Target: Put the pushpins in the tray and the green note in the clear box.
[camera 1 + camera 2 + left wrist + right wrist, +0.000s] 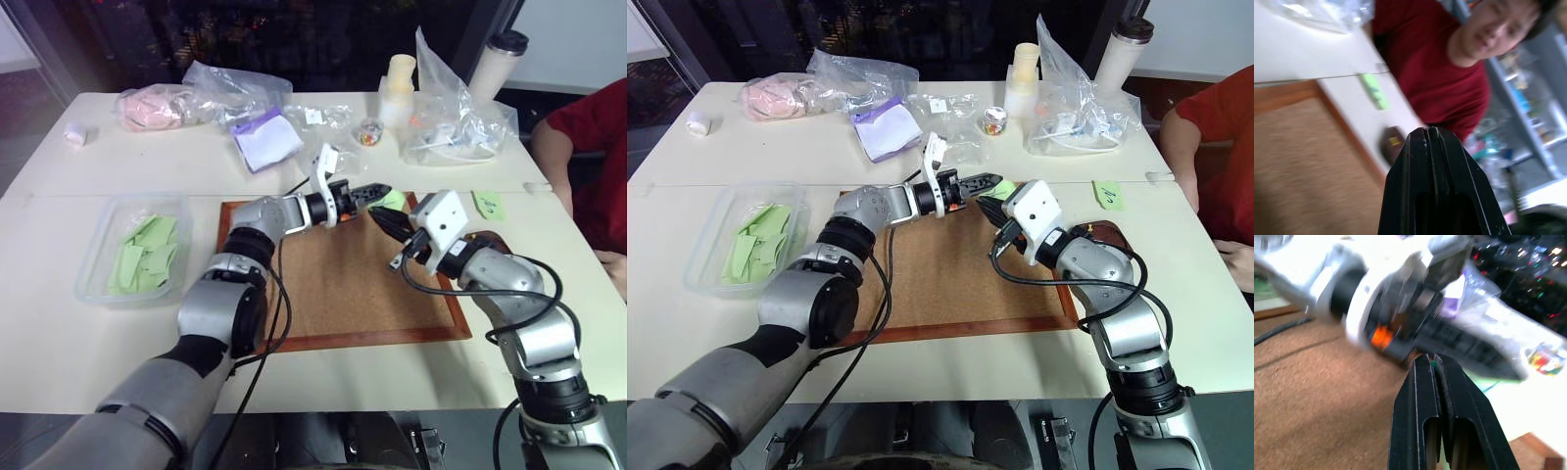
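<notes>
Desk point(59, 323) | cork board point(343, 284) centre frame | clear box point(98, 250) left | tray point(488, 238) right, yellow pin inside | we judge: note step; both pincers closed together at green note point(392, 199), left pincer point(377, 193), right pincer point(384, 218); what either holds unclear | next: carry note left to box.

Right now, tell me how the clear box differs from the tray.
The clear box is transparent plastic; the tray is dark brown wood. The clear box sits left of the cork board and is much larger; the tray lies at the board's right edge, partly hidden by the right arm. The clear box holds light-green slips; the tray holds something small and yellow. Both are shallow, with rounded corners.
</notes>
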`<state>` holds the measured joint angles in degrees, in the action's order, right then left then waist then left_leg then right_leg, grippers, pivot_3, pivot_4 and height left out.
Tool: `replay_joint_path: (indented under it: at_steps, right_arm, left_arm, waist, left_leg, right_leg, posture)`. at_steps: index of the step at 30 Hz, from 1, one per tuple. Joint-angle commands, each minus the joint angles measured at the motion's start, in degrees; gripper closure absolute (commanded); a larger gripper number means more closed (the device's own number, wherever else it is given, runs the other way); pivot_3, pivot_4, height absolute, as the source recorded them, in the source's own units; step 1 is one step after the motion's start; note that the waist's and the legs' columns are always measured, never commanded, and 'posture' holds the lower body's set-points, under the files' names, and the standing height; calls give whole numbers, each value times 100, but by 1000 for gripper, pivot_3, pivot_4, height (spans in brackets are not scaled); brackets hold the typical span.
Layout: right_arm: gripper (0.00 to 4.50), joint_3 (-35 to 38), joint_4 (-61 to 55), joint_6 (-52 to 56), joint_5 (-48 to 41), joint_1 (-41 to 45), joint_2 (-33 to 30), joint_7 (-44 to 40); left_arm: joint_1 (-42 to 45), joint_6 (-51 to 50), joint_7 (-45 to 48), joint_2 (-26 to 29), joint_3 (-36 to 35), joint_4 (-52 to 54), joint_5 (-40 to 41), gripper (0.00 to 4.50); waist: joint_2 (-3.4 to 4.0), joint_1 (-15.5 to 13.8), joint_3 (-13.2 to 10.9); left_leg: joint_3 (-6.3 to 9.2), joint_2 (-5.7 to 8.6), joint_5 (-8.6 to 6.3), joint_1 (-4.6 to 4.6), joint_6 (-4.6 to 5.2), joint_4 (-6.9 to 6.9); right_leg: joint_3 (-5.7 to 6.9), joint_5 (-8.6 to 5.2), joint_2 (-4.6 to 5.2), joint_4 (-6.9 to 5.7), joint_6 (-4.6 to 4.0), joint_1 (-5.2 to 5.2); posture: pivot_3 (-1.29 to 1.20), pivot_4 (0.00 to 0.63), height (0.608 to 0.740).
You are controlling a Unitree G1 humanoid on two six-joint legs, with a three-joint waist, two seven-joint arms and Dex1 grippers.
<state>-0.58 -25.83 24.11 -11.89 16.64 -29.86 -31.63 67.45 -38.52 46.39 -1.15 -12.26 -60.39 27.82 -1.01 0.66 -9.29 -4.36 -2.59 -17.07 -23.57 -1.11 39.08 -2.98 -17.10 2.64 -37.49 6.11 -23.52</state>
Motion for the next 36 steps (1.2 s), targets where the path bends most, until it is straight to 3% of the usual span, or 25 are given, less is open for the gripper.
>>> replay_joint_path:
  at_steps: [1,5,7,10,14,17,21,27,30,36]
  right_arm:
    - [4500,395,-719,184,-85,-93,41,325]
    - [4500,730,-1118,648,-402,-218,320,723]
    - [4500,1235,-1125,993,-734,-248,541,1022]
    - [4500,2163,-788,1468,-929,-435,502,1351]
    - [4500,2789,64,1633,-853,-782,83,1332]
    - [4500,2873,699,1669,-894,-848,-167,1183]
    - [4500,2764,1396,1565,-915,-802,-354,914]
    - [4500,2496,2307,1241,-851,-658,-487,511]
    - [3578,2510,2480,1057,-859,-625,-492,472]
    - [431,2615,2414,896,-918,-615,-461,582]
  left_arm:
    - [19,415,-211,14,-48,-50,-156,4456]
    - [46,521,-273,-1,-137,-147,-165,4456]
    - [49,485,-168,38,-100,46,-153,4456]
    - [-230,783,251,186,506,1180,-492,4456]
    - [-1038,1624,812,681,1826,3413,-1312,4456]
    - [-1423,1921,1195,1171,2478,4437,-1673,4456]
    - [-1703,2154,1461,1618,2983,5040,-2003,4456]
    - [-1869,2115,1416,1777,3079,5219,-2062,4456]
    - [-1916,2074,1393,1814,3052,5201,-2064,4500]
    - [-1988,2038,1359,1891,3041,5232,-2070,4500]
  waist:
    - [0,-6,0]
    - [0,-8,0]
    - [0,-11,0]
    - [0,-23,0]
    - [4,-14,3]
    - [16,-3,9]
    - [21,13,12]
    - [21,3,12]
    - [21,-5,12]
    - [21,-2,12]
  left_leg:
    - [0,0,0,0,0,0]
    - [0,1,0,0,0,1]
    - [0,1,0,0,0,1]
    - [0,3,0,-1,0,2]
    - [-3,3,2,0,-4,-4]
    - [-8,1,5,8,-9,-6]
    - [-9,1,-10,19,18,-3]
    - [-6,1,-12,18,22,4]
    - [-5,1,-13,17,23,5]
    - [-4,1,-12,17,23,5]
  right_leg:
    - [0,0,0,0,0,0]
    - [0,0,2,0,0,2]
    - [0,0,2,-1,0,2]
    - [1,0,4,-2,1,3]
    - [-2,0,5,2,0,4]
    - [-7,0,2,-4,0,5]
    - [-11,1,-1,-14,-1,10]
    - [-12,1,-1,-18,0,10]
    - [-12,1,0,-18,0,10]
    - [-12,1,0,-19,0,10]
  posture:
    - [0,150,734]
    - [0,150,734]
    - [0,150,734]
    - [0,150,734]
    - [0,150,734]
    - [0,150,734]
    - [0,150,734]
    - [0,150,734]
    - [0,150,734]
    - [0,150,734]
